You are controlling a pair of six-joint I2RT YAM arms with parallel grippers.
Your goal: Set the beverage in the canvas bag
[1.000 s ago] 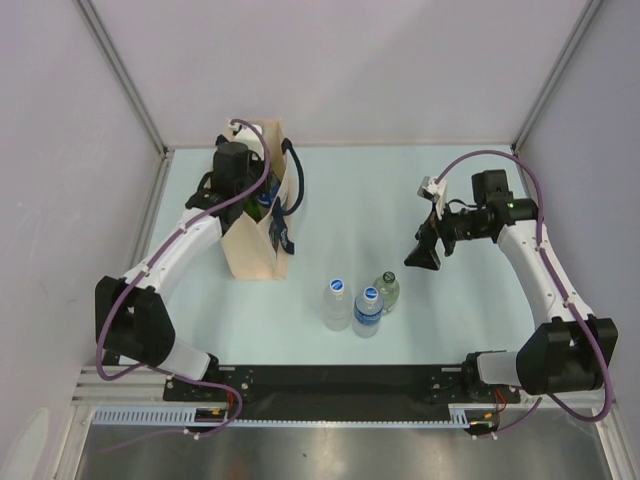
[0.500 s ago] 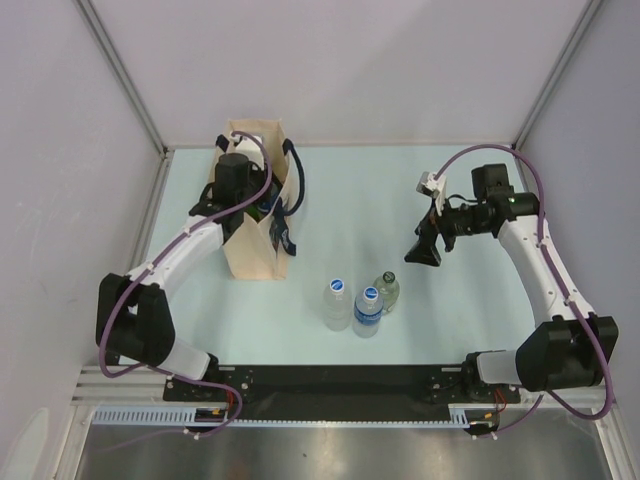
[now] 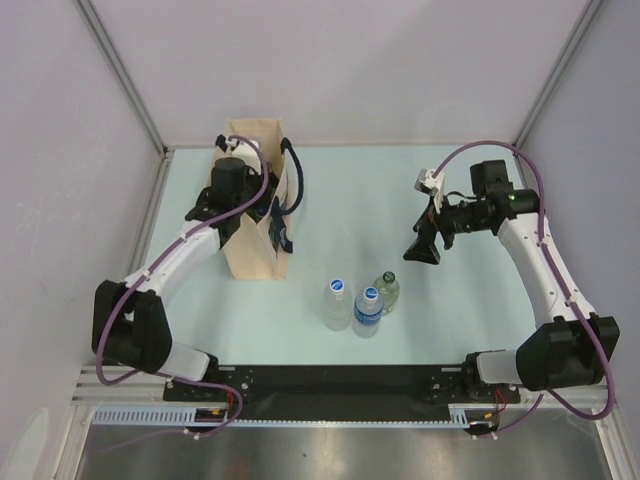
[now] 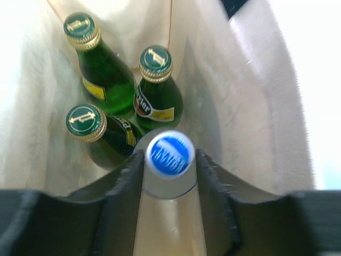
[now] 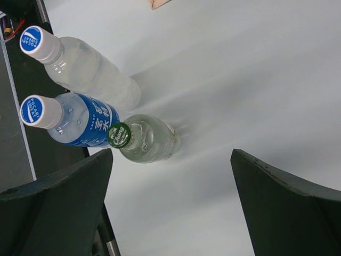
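The beige canvas bag (image 3: pixel 252 255) stands upright at the back left, with navy handles. My left gripper (image 3: pixel 243 203) reaches down into its mouth. In the left wrist view the gripper (image 4: pixel 169 158) is opening around the top of a clear bottle with a blue cap (image 4: pixel 169 153) inside the bag (image 4: pixel 250 106). Three green glass bottles (image 4: pixel 157 98) stand at the bag's bottom. My right gripper (image 3: pixel 422 250) is open and empty, hovering right of three bottles on the table; it also shows in the right wrist view (image 5: pixel 171 154).
On the table stand a clear bottle (image 3: pixel 337 303), a blue-labelled bottle (image 3: pixel 368 311) and a small green-capped bottle (image 3: pixel 387 291); they also show in the right wrist view (image 5: pixel 85 66), (image 5: pixel 80 122), (image 5: pixel 146 140). Walls close the left, back and right sides.
My left gripper has shifted a little toward the near side over the bag's mouth. My right gripper has edged slightly back; the table bottles have not moved.
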